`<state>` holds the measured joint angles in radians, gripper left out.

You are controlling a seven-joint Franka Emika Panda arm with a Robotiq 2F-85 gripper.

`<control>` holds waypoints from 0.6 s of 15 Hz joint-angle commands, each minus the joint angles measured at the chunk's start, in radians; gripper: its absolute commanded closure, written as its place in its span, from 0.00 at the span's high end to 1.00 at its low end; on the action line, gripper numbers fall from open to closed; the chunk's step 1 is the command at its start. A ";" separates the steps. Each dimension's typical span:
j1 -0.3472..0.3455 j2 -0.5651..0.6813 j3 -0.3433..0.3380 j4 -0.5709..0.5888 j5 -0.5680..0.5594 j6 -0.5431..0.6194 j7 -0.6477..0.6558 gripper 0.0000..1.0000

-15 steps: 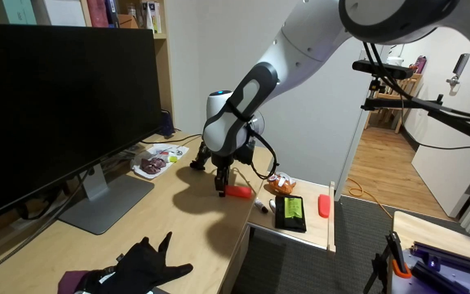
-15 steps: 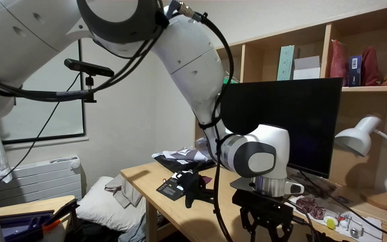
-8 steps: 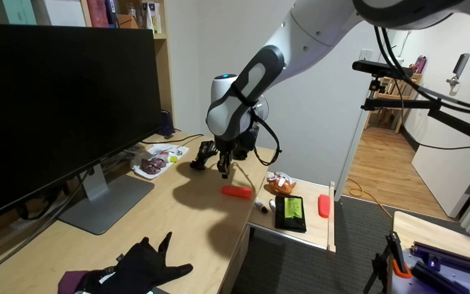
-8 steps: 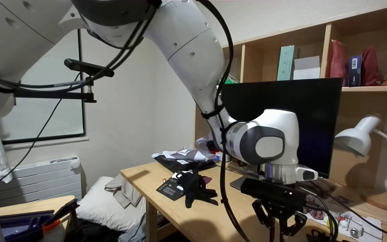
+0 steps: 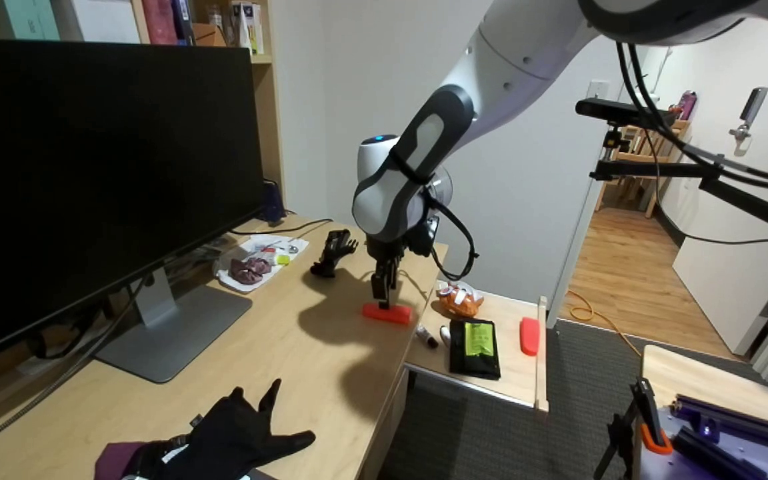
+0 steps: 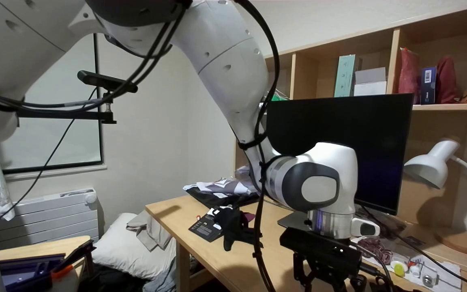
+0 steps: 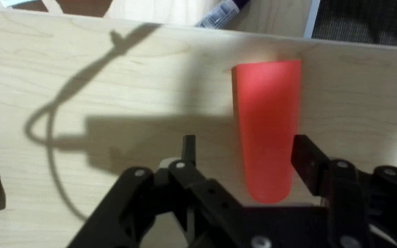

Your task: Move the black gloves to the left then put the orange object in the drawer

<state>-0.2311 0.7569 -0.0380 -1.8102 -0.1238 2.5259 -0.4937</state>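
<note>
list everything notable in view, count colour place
desk: 1, light wood, centre
orange object: 1, orange-red, desk
black gloves: count unclear, black, desk
monitor: 1, black, desk
lamp: 1, white, desk
shelf: 1, light wood, behind monitor
boxes: several, mixed, shelf
drawer: 1, light wood, open past desk edge
red item: 1, red, drawer
pouch: 1, black-green, drawer
packet: 1, orange, drawer
marker: at least 1, pale and dark, drawer
gripper: 1, black, over orange object
arm: 1, white, above desk

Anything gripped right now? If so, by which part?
Nothing held: the gripper is open, with a clear gap on one side of the orange bar.
</note>
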 commanded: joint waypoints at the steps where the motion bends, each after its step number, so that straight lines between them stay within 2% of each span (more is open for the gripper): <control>1: -0.006 -0.044 0.012 -0.059 -0.027 -0.035 -0.013 0.99; 4: -0.004 -0.035 0.022 -0.055 -0.030 -0.046 -0.027 1.00; 5: 0.003 -0.032 0.019 -0.054 -0.037 -0.045 -0.023 0.75; 7: 0.013 -0.027 0.010 -0.053 -0.055 -0.046 -0.016 0.71; 9: 0.019 -0.024 0.003 -0.052 -0.072 -0.048 -0.011 0.56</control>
<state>-0.2202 0.7546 -0.0250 -1.8383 -0.1599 2.4930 -0.5044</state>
